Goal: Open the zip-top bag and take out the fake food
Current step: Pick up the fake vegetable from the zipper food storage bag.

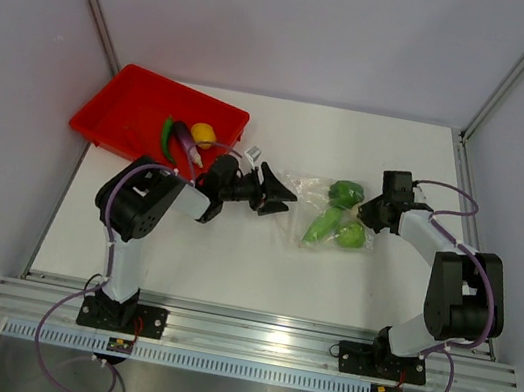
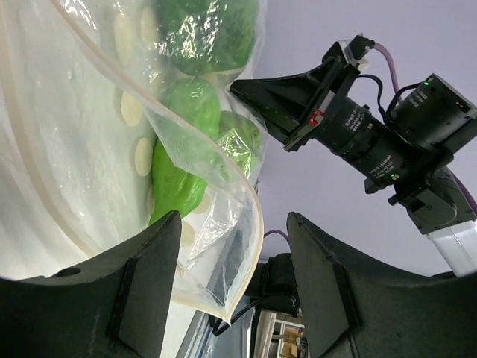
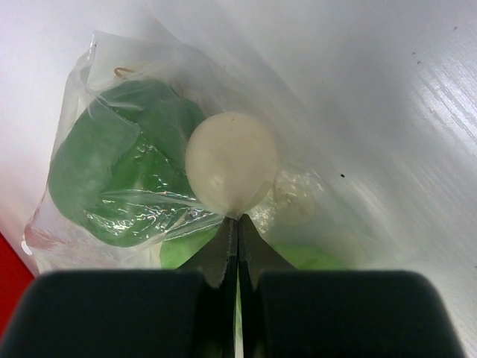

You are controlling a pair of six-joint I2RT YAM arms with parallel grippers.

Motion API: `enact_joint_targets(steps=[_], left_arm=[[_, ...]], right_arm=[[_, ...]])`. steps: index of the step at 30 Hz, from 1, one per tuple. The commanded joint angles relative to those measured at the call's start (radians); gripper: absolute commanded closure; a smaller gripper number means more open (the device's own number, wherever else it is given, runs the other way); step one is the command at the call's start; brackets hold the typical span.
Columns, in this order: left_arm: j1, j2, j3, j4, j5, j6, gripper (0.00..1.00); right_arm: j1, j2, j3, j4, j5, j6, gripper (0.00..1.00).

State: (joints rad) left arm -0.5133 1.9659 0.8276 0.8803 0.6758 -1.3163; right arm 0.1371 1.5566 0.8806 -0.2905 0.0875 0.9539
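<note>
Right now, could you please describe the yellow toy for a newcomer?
Find the red tray at the table's far left corner. At its right end lies the yellow toy, the only round piece, beside a long purple toy and a green toy.

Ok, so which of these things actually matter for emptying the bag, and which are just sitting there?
Part of the job:
zip-top bag
green toy pieces inside it
left gripper, open at the bag's edge
right gripper, shut on the bag

Just lying about:
three loose toys, purple, yellow and green, in the tray
red tray
table
</note>
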Motion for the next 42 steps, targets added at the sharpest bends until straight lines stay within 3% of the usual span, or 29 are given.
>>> enact_joint_targets(steps=[1,7,11,16,23,29,42], left_arm=[[-0.01,0.008,0.054,-0.014,-0.009,0.035,0.38],[-0.013,0.034,0.133,-0.101,-0.007,0.086,0.38],[-0.021,0.044,0.131,-0.09,-0.004,0.08,0.47],[-0.022,0.05,0.12,-0.003,0.024,0.048,0.73],[-0.021,0.07,0.1,0.167,0.059,-0.044,1.0],[-0.017,0.08,0.056,0.483,0.064,-0.181,1.0],[0.012,0.018,-0.001,0.453,0.033,-0.153,1.0]], right_arm=[[-0.004,-0.012,0.031,0.004,-0.002,0.003,1.0],[-0.002,0.014,0.027,0.025,-0.023,0.014,1.0],[-0.002,0.022,0.034,0.016,-0.028,0.008,1.0],[-0.004,0.011,0.032,0.011,-0.014,0.008,1.0],[-0.002,0.014,0.052,-0.027,0.04,0.016,1.0],[-0.002,0.01,0.06,-0.084,0.13,0.058,1.0],[-0.004,-0.013,0.063,-0.121,0.181,0.079,1.0]])
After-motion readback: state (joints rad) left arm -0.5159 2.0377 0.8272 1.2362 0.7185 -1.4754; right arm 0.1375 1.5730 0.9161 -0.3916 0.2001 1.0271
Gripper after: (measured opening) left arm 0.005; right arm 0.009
